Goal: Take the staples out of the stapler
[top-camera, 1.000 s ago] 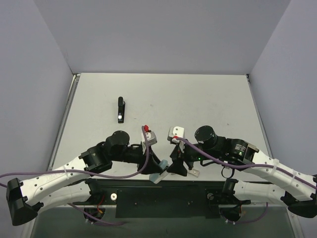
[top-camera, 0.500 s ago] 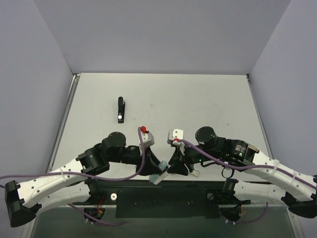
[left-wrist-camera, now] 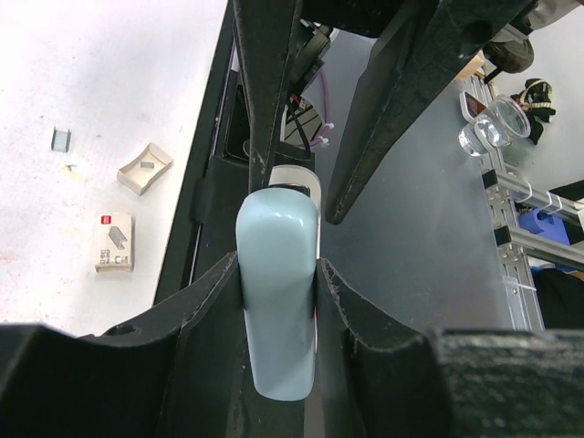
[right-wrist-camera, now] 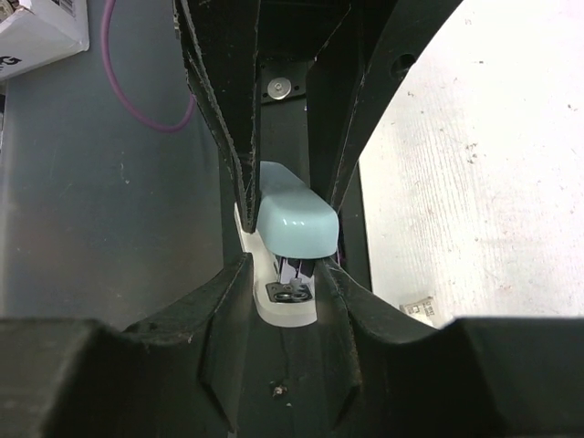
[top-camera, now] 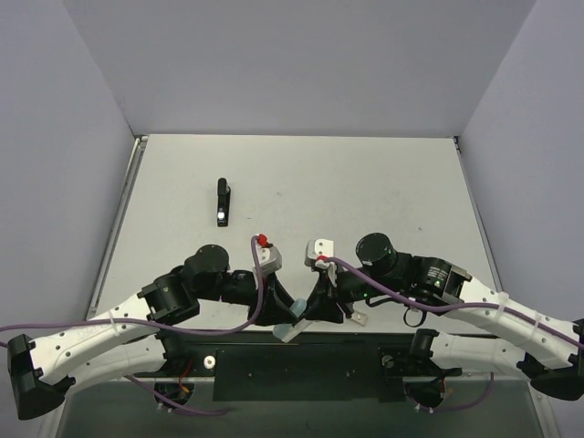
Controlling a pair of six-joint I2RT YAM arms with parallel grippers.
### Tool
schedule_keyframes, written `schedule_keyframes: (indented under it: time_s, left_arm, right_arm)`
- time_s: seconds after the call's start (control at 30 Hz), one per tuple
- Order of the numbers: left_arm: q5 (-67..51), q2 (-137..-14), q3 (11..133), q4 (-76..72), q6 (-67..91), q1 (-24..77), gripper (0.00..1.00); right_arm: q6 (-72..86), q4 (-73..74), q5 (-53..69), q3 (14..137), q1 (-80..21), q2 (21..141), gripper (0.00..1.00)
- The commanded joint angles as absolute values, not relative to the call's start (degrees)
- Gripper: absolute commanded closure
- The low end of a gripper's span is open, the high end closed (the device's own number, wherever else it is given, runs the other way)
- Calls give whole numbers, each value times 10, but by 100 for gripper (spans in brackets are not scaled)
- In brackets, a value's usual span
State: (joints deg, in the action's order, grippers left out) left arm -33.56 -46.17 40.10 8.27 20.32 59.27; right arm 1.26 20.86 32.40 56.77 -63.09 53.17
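Note:
A light-blue stapler [top-camera: 290, 328] with a white base hangs over the table's near edge, held from both ends. My left gripper [top-camera: 285, 308] is shut on its rear end; in the left wrist view the blue top [left-wrist-camera: 278, 292] sits tight between the fingers of that gripper [left-wrist-camera: 278, 265]. My right gripper [top-camera: 321, 307] is shut on its front end; in the right wrist view the blue top [right-wrist-camera: 294, 226] and white base lie between the fingers of that gripper [right-wrist-camera: 286, 269]. Loose staples [left-wrist-camera: 61, 139] lie on the table.
A black tool [top-camera: 222, 202] lies at the table's left middle. A small staple box [left-wrist-camera: 113, 242] and an open cardboard tray [left-wrist-camera: 145, 168] lie near the front edge. Another small box [top-camera: 359, 318] sits by the right gripper. The black mounting rail [top-camera: 301, 360] runs below.
Both arms have shifted slightly left and toward the near edge, carrying the stapler with them. The left grip is unchanged; the right gripper has closed further.

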Motion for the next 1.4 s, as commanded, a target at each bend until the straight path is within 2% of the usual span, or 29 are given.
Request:
schedule_keyframes:
  time_s: [0.0, 0.3, 0.37, 0.4, 0.8, 1.37]
  left_arm:
    - [-352, -449, 403, 22, 201, 599, 100]
    - [-353, -442, 404, 18, 199, 600, 100]
    - [-355, -440, 403, 15, 201, 600, 100]
    - [-356, -440, 404, 13, 201, 600, 100]
    - [-308, -391, 407, -18, 222, 606, 100]
    - [-245, -362, 396, -35, 225, 613, 100]
  right_arm:
    - [14, 180, 349, 562, -636, 541, 71]
    - [18, 173, 360, 560, -639, 544, 83]
    - [23, 171, 359, 556, -638, 543, 91]
    - [25, 168, 359, 553, -639, 541, 100]
    - [89, 67, 366, 436, -644, 467, 100]
    - [134, 5, 369, 346, -652, 447, 100]
